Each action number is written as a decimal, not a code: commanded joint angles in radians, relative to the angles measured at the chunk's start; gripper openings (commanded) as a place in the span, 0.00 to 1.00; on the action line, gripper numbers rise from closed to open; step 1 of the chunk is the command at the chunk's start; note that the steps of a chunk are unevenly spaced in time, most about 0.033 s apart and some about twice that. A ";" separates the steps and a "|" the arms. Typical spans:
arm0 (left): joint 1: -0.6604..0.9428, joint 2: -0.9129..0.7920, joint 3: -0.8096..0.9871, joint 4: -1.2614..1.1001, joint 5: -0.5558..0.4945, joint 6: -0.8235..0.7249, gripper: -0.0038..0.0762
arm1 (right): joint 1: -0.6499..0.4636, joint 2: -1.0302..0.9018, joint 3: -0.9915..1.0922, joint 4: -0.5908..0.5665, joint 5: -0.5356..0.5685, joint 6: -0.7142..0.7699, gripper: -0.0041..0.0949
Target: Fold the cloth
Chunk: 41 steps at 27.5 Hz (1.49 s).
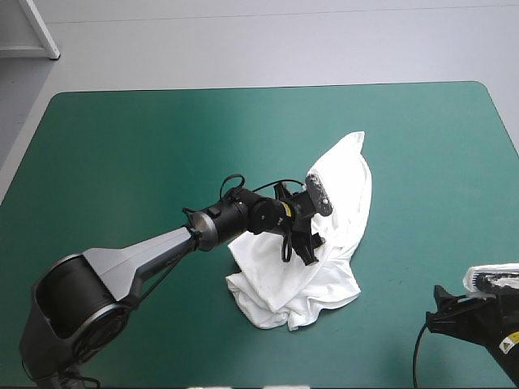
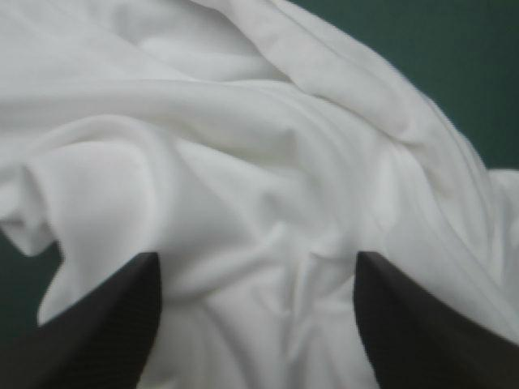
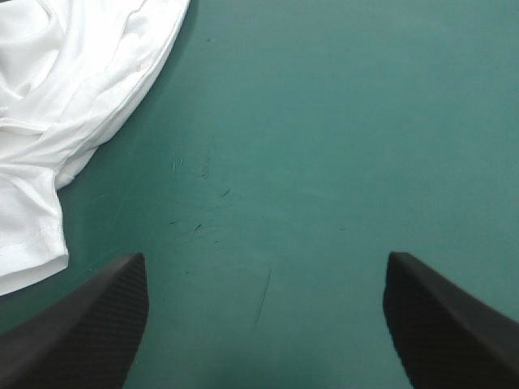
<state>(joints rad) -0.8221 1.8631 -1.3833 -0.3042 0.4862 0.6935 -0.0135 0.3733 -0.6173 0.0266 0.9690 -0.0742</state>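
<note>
Left tool fingers wide apart over crumpled white T-shirt; teal-green cover beyond.

T-shirt right of table's centre; left gripper over it; right gripper apparently front-right.

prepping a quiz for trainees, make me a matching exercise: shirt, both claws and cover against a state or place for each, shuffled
1 shirt
2 left claw
3 right claw
4 cover

a open, over bare cover
b teal-green
c crumpled heap
d open, over the shirt

Pairs: 1-c, 2-d, 3-a, 4-b
</note>
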 commanded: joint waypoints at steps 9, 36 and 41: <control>0.048 -0.285 -0.203 0.488 0.376 -0.667 0.66 | 0.028 0.127 -0.094 -0.010 -0.052 -0.005 0.78; 0.048 -0.611 0.401 0.327 0.458 -0.892 0.66 | 0.130 0.350 -0.382 -0.007 0.123 0.029 0.74; 0.048 -0.453 0.414 0.242 0.284 -0.828 0.66 | 0.130 0.356 -0.382 -0.010 0.121 0.025 0.74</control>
<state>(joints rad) -0.7745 1.4049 -0.9505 -0.0089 0.8519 -0.1601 0.1150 0.7227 -0.9686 0.0209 1.1408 -0.0460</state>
